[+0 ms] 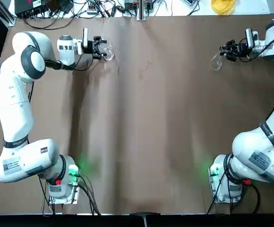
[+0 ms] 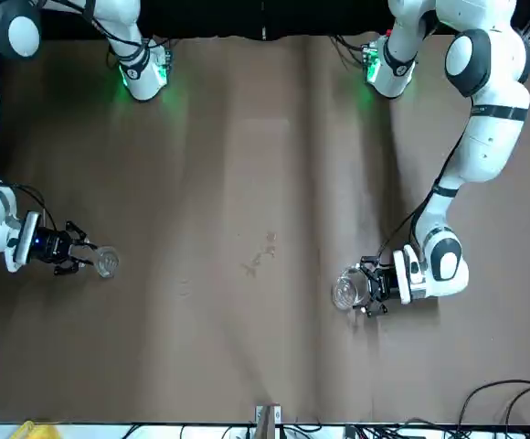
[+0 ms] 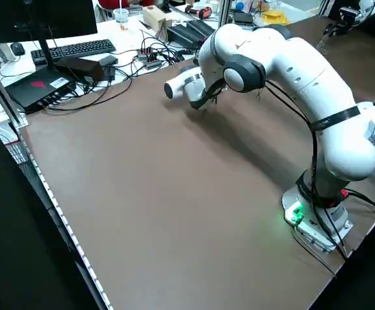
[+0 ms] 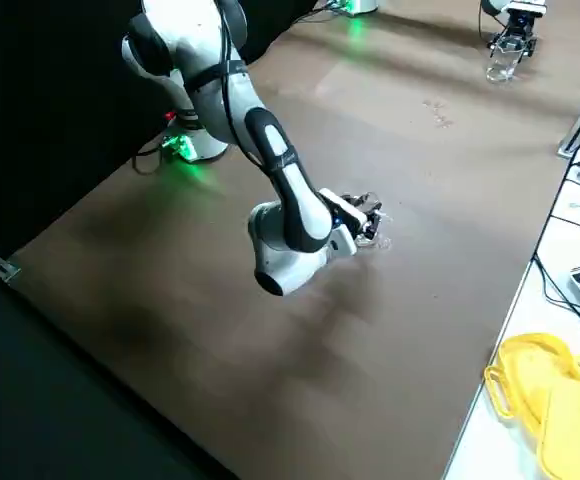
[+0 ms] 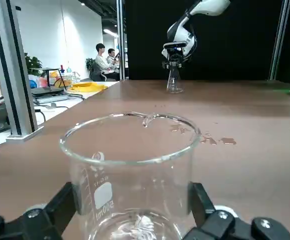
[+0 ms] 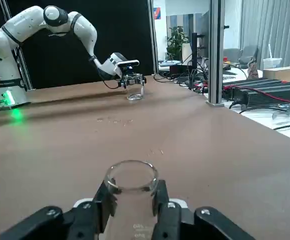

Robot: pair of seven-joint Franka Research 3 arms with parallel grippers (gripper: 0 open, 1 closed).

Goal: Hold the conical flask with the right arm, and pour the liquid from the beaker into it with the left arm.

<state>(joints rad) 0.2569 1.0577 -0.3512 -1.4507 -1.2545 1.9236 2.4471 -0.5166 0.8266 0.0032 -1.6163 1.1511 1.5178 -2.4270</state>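
The beaker [image 1: 107, 51] stands on the brown table at the far left, a clear glass cylinder with a pale shine of liquid [image 5: 135, 227] at its base. My left gripper [image 1: 100, 48] is shut on the beaker [image 5: 130, 165], one finger against each side wall. The conical flask [image 1: 216, 61] stands at the far right, and my right gripper [image 1: 227, 51] is shut on it. In the right wrist view both fingers press the flask's [image 6: 131, 182] narrow neck. In the front view the flask [image 2: 107, 262] and beaker [image 2: 345, 293] both rest on the table.
Cables and electronics line the table's far edge, with a yellow object [image 1: 222, 5] and a metal post [image 1: 140, 9]. Small wet spots [image 2: 260, 256] mark the table's middle. Seated people [image 5: 105, 57] show beyond the table. The arm bases [image 1: 61, 184] stand at the near edge.
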